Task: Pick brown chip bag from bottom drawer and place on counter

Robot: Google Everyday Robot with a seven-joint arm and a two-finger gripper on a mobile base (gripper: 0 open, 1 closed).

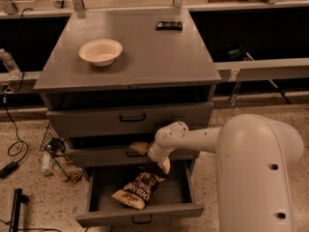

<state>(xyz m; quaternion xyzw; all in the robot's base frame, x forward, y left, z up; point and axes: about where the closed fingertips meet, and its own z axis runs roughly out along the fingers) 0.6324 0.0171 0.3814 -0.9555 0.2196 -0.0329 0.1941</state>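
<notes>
The brown chip bag (137, 189) lies crinkled in the open bottom drawer (140, 215), tan-yellow end toward the front left. My gripper (151, 158) hangs over the back of the drawer, just above and behind the bag's upper right end. Its tan fingertips (164, 166) are spread apart and hold nothing. The white arm (193, 140) reaches in from the right. The grey counter (145, 57) tops the cabinet.
A white bowl (100, 51) and a small flat black bar (169, 26) sit on the counter. The two upper drawers (130, 117) are shut or nearly shut. Cables and clutter (55, 158) lie on the floor at the cabinet's left. My white upper arm is at the right.
</notes>
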